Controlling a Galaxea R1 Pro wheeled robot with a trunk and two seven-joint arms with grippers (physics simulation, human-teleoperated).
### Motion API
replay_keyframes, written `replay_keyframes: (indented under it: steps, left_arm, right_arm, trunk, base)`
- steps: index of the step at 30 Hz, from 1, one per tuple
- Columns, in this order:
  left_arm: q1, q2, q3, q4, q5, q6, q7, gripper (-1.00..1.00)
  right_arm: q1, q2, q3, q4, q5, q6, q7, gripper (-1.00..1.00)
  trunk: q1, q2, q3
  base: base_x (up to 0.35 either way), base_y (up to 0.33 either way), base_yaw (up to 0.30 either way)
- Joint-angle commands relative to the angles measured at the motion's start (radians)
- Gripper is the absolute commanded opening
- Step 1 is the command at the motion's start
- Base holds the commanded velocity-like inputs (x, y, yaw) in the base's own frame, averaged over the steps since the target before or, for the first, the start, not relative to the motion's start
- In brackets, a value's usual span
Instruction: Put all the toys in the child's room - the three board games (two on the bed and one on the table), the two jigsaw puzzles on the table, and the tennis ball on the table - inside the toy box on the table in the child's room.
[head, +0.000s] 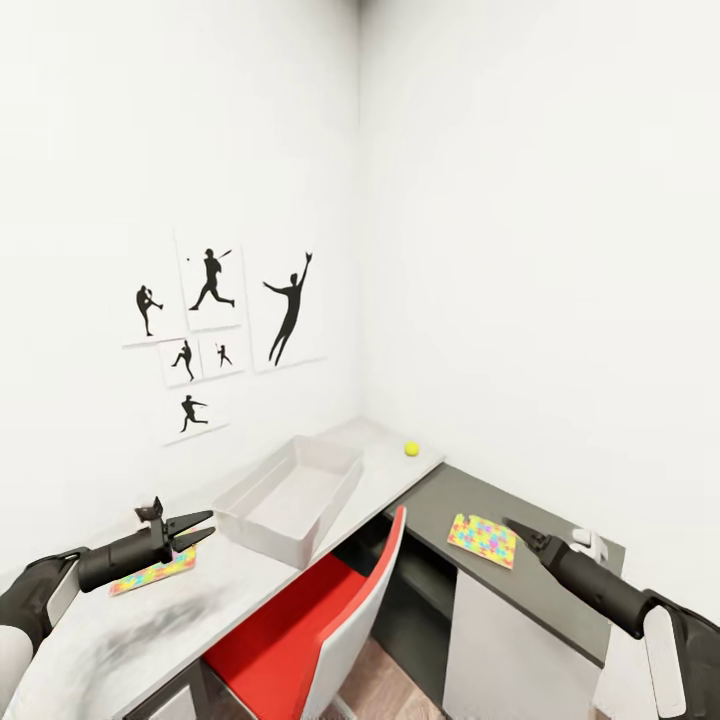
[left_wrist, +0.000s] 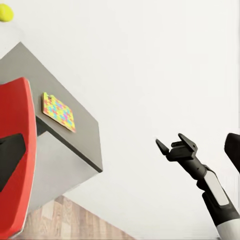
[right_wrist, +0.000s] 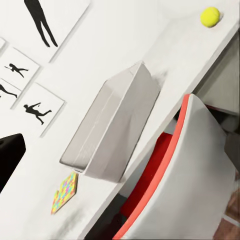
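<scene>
I see my left end effector spread wide and empty above the white counter, near a multicoloured flat jigsaw puzzle. The empty grey rectangular toy box sits beside it; the small yellow tennis ball lies beyond. My right end effector hovers at a second multicoloured jigsaw; I cannot tell its opening.

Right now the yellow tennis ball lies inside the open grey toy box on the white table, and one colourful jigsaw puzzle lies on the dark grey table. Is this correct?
Not quite. The yellow tennis ball lies outside the open grey toy box, on the white table past its far end, as the head view shows. The colourful jigsaw puzzle does lie on the dark grey table.
</scene>
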Motion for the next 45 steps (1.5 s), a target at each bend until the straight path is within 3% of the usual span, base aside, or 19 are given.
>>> replay_keyframes:
  steps: [1, 17, 45]
  left_arm:
    - [0.000, 0.000, 0.001, 0.000, 0.000, 0.011, -0.004, 1.00]
    - [0.000, 0.000, 0.001, 0.000, -0.001, 0.009, -0.004, 1.00]
    - [0.000, 0.001, 0.001, 0.000, -0.001, 0.009, -0.002, 1.00]
  right_arm:
    - [-0.001, 0.000, -0.002, 0.002, 0.000, 0.005, 0.003, 1.00]
    - [0.000, 0.005, 0.002, 0.015, 0.000, 0.000, -0.008, 1.00]
    - [-0.001, -0.001, -0.002, 0.062, -0.002, 0.001, -0.001, 1.00]
  trunk:
    - [0.000, -0.001, 0.001]
    - [0.000, -0.001, 0.005]
    - [0.000, -0.001, 0.005]
  base:
    - [-0.202, 0.000, -0.229]
    - [-0.178, 0.000, -0.130]
    - [-0.092, 0.000, -0.269]
